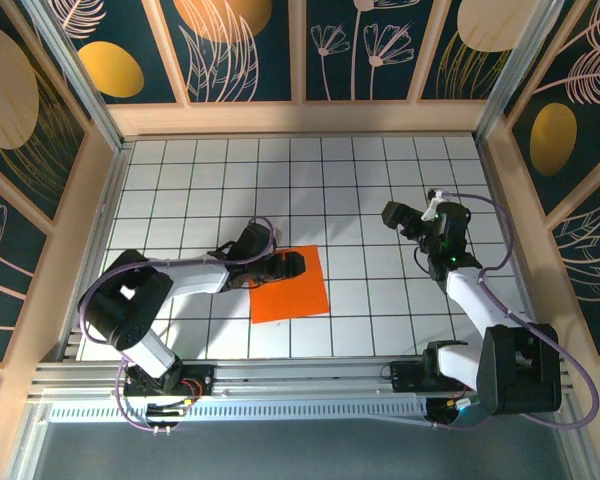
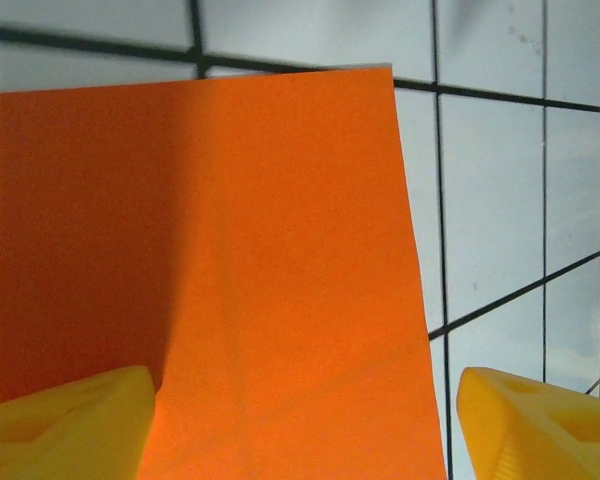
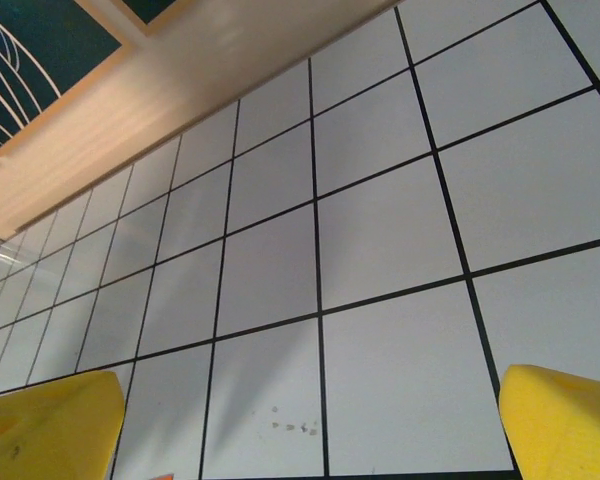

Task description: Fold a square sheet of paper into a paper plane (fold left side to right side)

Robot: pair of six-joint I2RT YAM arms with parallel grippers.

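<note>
The square sheet of paper (image 1: 298,292) lies flat on the white grid table (image 1: 380,160), bright orange, a little left of centre. In the left wrist view the square sheet of paper (image 2: 230,260) shows faint grid lines through it. My left gripper (image 1: 292,264) sits low over the sheet's upper left part, open. My left gripper (image 2: 305,430) has one yellow fingertip (image 2: 65,420) above the paper and the other (image 2: 540,425) above bare table past the sheet's edge. My right gripper (image 1: 393,214) hovers open over the right of the table, well clear of the sheet, with grid tiles between its fingertips (image 3: 40,425). The paper plane is out of view.
Wooden walls (image 1: 300,118) with dark painted panels box in the table on three sides. The arm bases and a metal rail (image 1: 300,375) run along the near edge. Purple cables loop off both arms.
</note>
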